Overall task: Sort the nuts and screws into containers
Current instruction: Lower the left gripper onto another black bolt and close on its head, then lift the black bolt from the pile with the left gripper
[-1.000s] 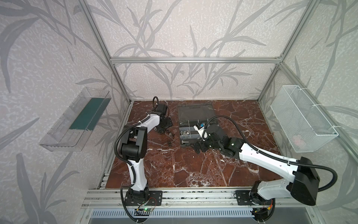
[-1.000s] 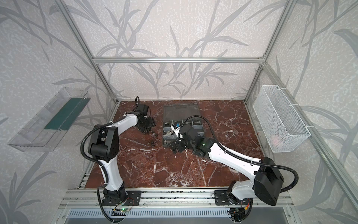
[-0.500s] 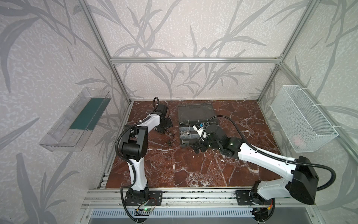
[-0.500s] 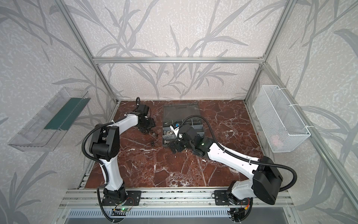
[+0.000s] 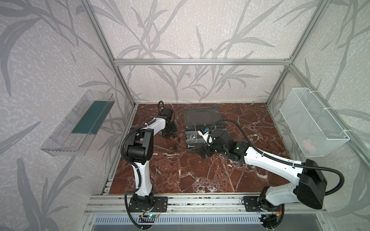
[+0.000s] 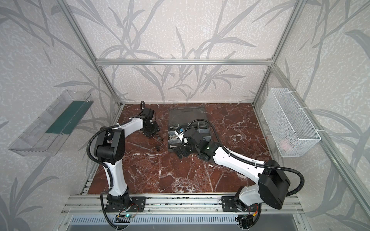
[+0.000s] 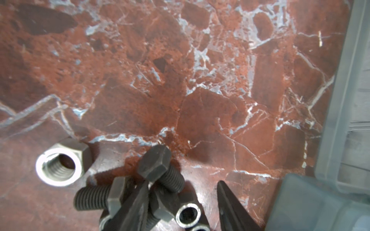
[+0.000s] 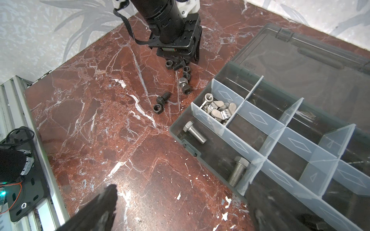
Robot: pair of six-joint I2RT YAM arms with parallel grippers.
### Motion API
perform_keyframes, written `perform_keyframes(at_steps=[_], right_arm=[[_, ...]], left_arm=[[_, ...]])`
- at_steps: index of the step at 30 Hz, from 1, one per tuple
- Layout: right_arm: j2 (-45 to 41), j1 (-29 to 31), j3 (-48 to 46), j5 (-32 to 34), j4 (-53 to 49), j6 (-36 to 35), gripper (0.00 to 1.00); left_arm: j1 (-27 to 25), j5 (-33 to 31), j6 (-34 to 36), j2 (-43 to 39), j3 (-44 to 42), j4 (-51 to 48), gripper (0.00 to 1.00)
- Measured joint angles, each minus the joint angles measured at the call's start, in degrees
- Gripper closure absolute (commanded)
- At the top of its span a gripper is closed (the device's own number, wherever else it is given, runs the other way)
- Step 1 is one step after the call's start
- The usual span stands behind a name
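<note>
Red marble table (image 5: 200, 176) is holding loose screws (image 7: 158, 168) and nuts (image 7: 41, 169) beside the case (image 8: 296, 66); I'm holding the left gripper (image 7: 183, 182) half-open over them, right gripper (image 5: 203, 153) gaping wide, empty.

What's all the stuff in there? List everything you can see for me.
Table: one, red-brown marble, under everything.
Case: one, dark grey, lid open, back middle of table.
Silver screws: two, in the case's near compartment.
Wing nuts: small heap, silver, one case compartment.
Loose screws: several, black, on table left of case.
Loose nuts: several, black and silver, same pile.
Tray: one, clear with green floor, left wall.
Basket: one, white mesh, right wall; something pinkish inside, unclear.
Arms: two, white and black, mounted at front edge.
Left claw: black, open over the pile.
Right claw: black, open, by the case's front.
</note>
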Motion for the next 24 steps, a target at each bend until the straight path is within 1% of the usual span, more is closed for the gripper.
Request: perform_keyframes(at_steps=[8,16,21,24], right_arm=[[0.4,-0.6,0.6,-1.0,0.0,0.0,0.01],[0.9,-1.6,0.6,-2.1,0.0,-0.2,0.01],[1.7,-4.2,0.7,-4.1,0.5,0.9,0.01],[2.4,-5.5,0.7,-5.1,1.0,1.7,0.01]], left_arm=[[0.4,-1.5,0.5,3.1,3.8,-0.5,0.53],[0.5,-2.7,1.7,5.7,7.6,-1.7,0.62],[0.6,-3.0,2.2,5.9,7.5,-1.6,0.64],[0.5,-3.2,2.6,4.9,5.7,-0.2,0.64]])
